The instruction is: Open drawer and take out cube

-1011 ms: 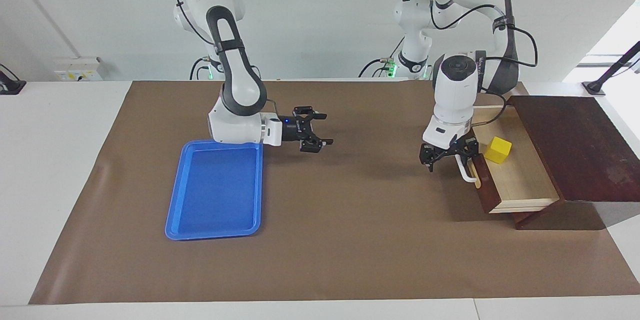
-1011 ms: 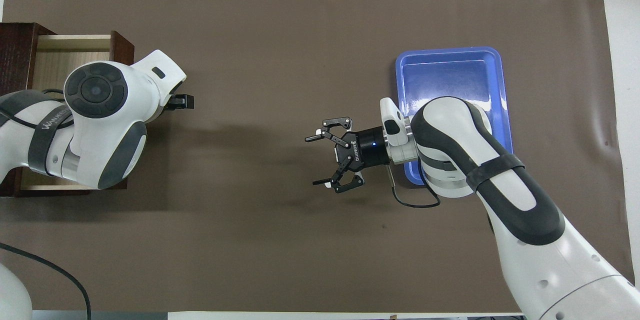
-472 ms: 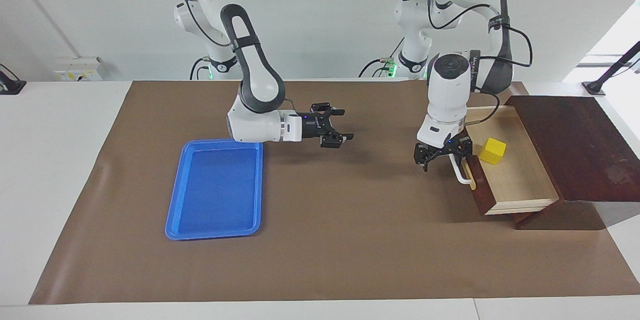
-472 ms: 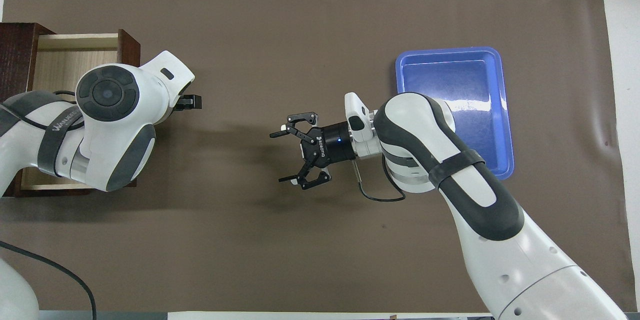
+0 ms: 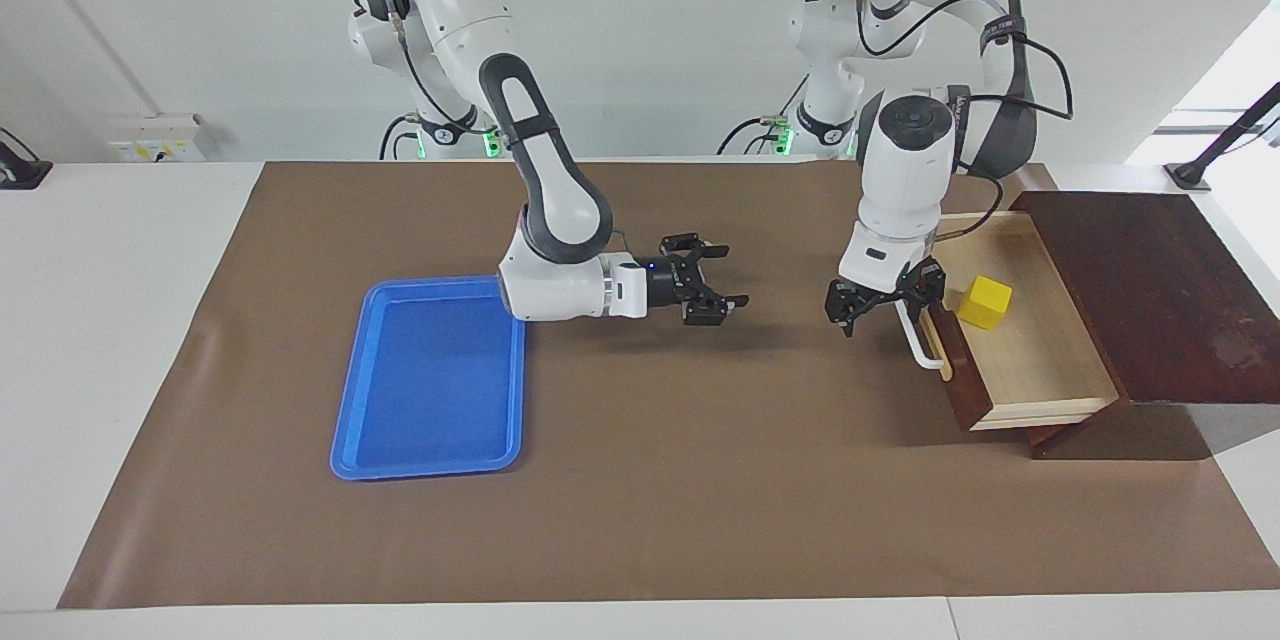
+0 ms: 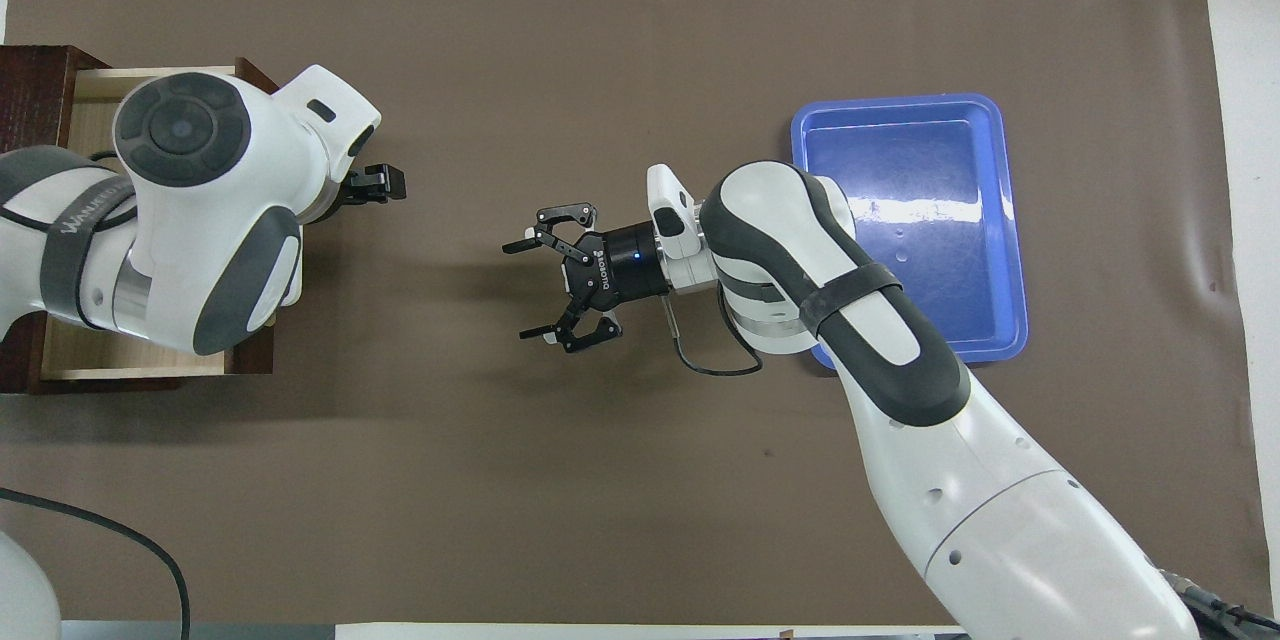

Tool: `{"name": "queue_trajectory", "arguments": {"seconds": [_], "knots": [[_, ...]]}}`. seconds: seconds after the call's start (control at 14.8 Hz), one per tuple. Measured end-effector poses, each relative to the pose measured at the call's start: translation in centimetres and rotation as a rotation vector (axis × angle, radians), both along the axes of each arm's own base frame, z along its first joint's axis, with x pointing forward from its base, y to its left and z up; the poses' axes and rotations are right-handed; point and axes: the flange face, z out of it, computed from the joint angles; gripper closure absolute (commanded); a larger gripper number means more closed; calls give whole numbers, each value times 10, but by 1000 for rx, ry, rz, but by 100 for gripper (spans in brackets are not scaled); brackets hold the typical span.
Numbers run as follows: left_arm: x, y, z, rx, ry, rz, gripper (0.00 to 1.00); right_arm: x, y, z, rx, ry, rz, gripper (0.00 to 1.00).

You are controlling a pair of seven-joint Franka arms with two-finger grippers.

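Now the dark reddish-brown wooden drawer [image 5: 1010, 360] stands pulled out, small yellow cube [image 5: 985, 302] resting on its pale floor. My left gripper [image 5: 884, 304] hangs spread just beside the white bar handle [image 5: 922, 344], seemingly clear of it. Right gripper [image 5: 706, 288], fingers apart and empty, points toward the drawer over bare brown mat [image 5: 640, 480], likely positioned to fetch the cube.

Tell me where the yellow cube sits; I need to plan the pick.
In the facing view the cube lies in the open drawer at the left arm's end of the table, beside the left gripper; the arm hides it from overhead.
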Motion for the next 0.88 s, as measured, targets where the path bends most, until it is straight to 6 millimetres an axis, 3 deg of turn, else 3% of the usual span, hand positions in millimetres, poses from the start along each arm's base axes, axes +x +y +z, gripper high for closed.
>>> {"name": "queue_trajectory", "arguments": {"seconds": [0.13, 0.27, 0.34, 0.54, 0.67, 0.88], "knots": [[10, 0, 29, -17, 1, 55, 0, 0, 3, 1, 1, -3, 3, 0], [14, 15, 50, -34, 3, 131, 0, 1, 2, 2, 0, -5, 0, 0], [16, 33, 62, -54, 0, 181, 0, 2, 1, 3, -1, -7, -3, 0], [10, 120, 104, -100, -1, 342, 0, 4, 0, 4, -4, -10, -10, 0], [3, 157, 109, -111, -6, 448, 0, 6, -2, 4, -4, -11, -14, 0], [-2, 183, 77, -133, -36, 647, 0, 7, -3, 5, -4, -13, -16, 0]]}}
